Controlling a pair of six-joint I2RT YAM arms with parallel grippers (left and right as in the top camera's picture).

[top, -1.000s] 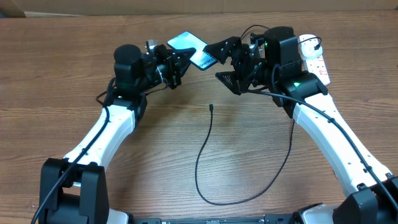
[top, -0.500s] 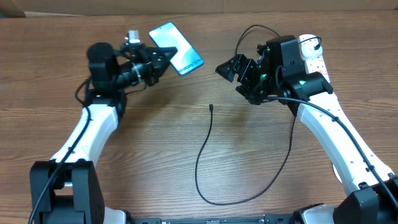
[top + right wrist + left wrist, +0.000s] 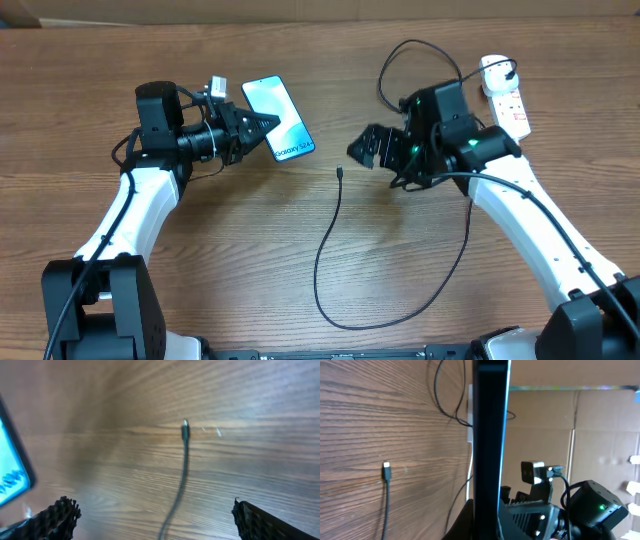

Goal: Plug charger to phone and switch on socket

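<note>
Left end effector [image 3: 262,124] clamped tight, arm extended rightward; right end effector [image 3: 362,150] spread wide, pointing left.

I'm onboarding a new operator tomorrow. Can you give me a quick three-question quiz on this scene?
1. True or false: the left gripper is shut on the phone.
2. Where does the charger's connector tip lie? A) plugged into the phone B) loose on the table C) between the right gripper's fingers
3. Fill in: the right gripper's jaws are ____.

Key
1. True: it pinches the phone's edge and the phone stands edge-on in the left wrist view.
2. B: it lies free on the wood, below the right gripper.
3. Open, with nothing between them.
</note>
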